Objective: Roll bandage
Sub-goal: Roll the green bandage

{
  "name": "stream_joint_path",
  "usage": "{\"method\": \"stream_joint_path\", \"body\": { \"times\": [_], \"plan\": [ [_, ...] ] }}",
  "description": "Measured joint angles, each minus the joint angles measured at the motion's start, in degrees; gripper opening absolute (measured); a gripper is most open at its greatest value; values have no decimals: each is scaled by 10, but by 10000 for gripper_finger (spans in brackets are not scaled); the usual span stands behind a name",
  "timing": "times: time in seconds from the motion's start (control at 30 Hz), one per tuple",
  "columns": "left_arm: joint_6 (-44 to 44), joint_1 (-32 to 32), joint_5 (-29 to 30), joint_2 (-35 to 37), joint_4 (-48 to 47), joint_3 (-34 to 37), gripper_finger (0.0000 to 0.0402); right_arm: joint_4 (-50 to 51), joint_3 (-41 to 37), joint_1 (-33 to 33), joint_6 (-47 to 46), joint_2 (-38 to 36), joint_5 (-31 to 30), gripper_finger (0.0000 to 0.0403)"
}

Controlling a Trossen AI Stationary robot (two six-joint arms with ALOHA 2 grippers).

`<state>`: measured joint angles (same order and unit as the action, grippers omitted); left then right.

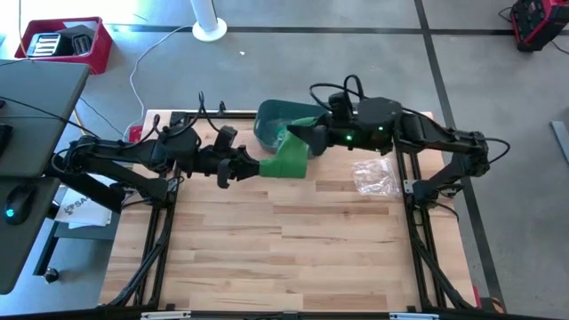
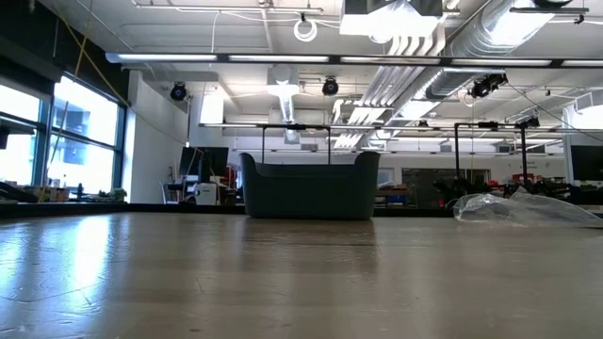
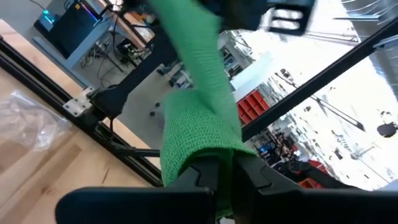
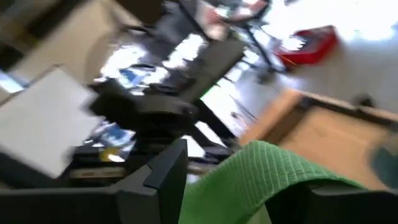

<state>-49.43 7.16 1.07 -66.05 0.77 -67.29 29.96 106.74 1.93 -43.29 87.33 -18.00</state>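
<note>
In the high view, a green woven elastic bandage (image 1: 286,158) hangs in the air just above the middle of the frame, over the far part of the wooden slat table (image 1: 293,240). Its strip runs left to right between the two arms. The left gripper (image 1: 252,168) meets its left end and the right gripper (image 1: 298,135) its upper right end, so both are about equally near. A dark green plastic tub (image 1: 271,120) sits behind it, and a clear crumpled plastic bag (image 1: 375,175) lies to the right.

The low view shows only the tub and bag; the bandage and both arms are out of frame.

In the left wrist view, the fingers (image 3: 205,177) are pinched narrow on the bandage's bunched end.

In the right wrist view, the fingers (image 4: 166,171) stand apart, with the bandage lying loose between them.
</note>
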Motion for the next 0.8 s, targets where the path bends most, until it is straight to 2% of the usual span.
{"method": "stream_joint_path", "body": {
  "times": [0.13, 0.23, 0.3, 0.37, 0.47, 0.53, 0.6, 0.73, 0.8],
  "plan": [
    [20, 1, 22, -10, -4, -1, 8, -89, 0, 7, 65, 0, 77, 172],
    [76, 1, 60, -25, -2, -1, 8, -123, 0, 7, 76, 0, 143, 172],
    [102, 1, 76, -37, 4, -1, 8, -123, 0, 8, 76, 0, 110, 172],
    [105, 0, 77, -51, 26, -1, 8, -114, 0, 15, 69, 0, 35, 172],
    [106, 4, 49, -66, 89, -1, 8, -68, 0, 28, 17, 0, -87, 171],
    [98, 10, 44, -72, 117, -1, 8, -41, 0, 31, 12, 0, -103, 171],
    [84, 12, 50, -72, 119, 0, 8, -37, 0, 30, 17, 0, -58, 171],
    [86, 12, 66, -72, 109, 0, 8, -65, 0, 25, 47, -9, 90, 171],
    [96, 10, 71, -72, 110, 0, 8, -83, 0, 26, 48, -11, 129, 171]
  ]
}}
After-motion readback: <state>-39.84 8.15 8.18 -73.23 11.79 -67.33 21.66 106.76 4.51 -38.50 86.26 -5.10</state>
